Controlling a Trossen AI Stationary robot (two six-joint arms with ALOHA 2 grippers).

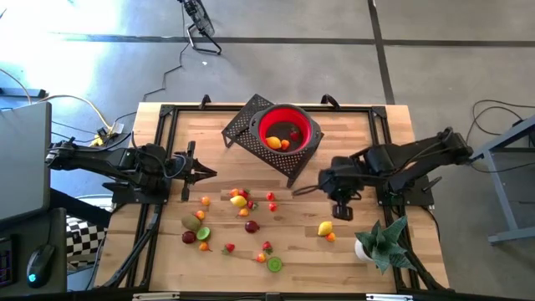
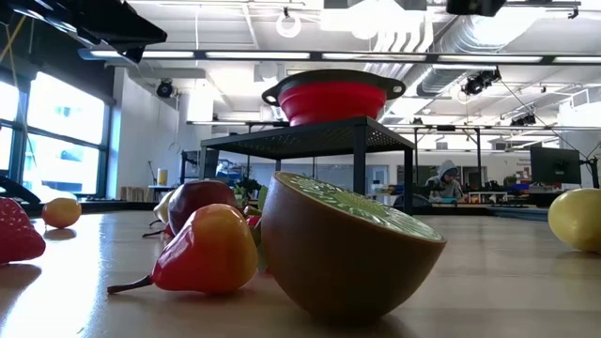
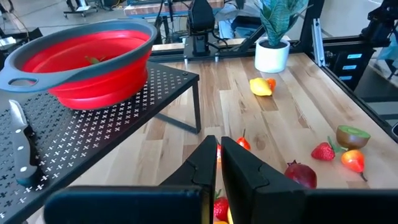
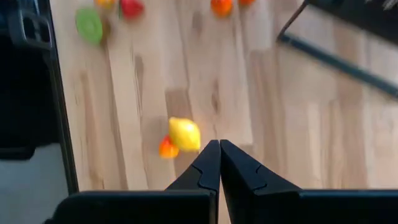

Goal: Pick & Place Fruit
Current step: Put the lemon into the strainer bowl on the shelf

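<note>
Nearest the worktop's front edge lie a halved kiwi (image 1: 274,264), a strawberry (image 1: 267,247) and small orange and red pieces, with a darker cluster of brown, green and dark red fruit (image 1: 196,229) toward the front left. Near the front right corner stands a spiky green plant in a white pot (image 1: 380,242), and just beside it toward the middle sit a lemon (image 1: 325,228) and a small orange fruit (image 1: 331,237), touching or nearly so. A looser scatter of yellow, orange and red fruit (image 1: 242,201) occupies the middle of the worktop. Above the lemon hangs the right pincer (image 1: 341,211), its fingers pressed together and holding nothing; its own wrist view shows the lemon (image 4: 185,134) just ahead of the closed tips. The left pincer (image 1: 203,173) waits over the left side of the worktop, likewise shut and empty. Farthest back, near the rear edge, the red bowl (image 1: 289,130) rests on a black perforated stand (image 1: 242,127) and already holds a few pieces of fruit. The step in hand looks like an approach for the next pick, with most fruit not yet moved. The next move calls for the right pincer to spread its fingers, descend around the lemon without nudging its orange neighbour, close, and carry it up and back over the bowl's raised rim.
</note>
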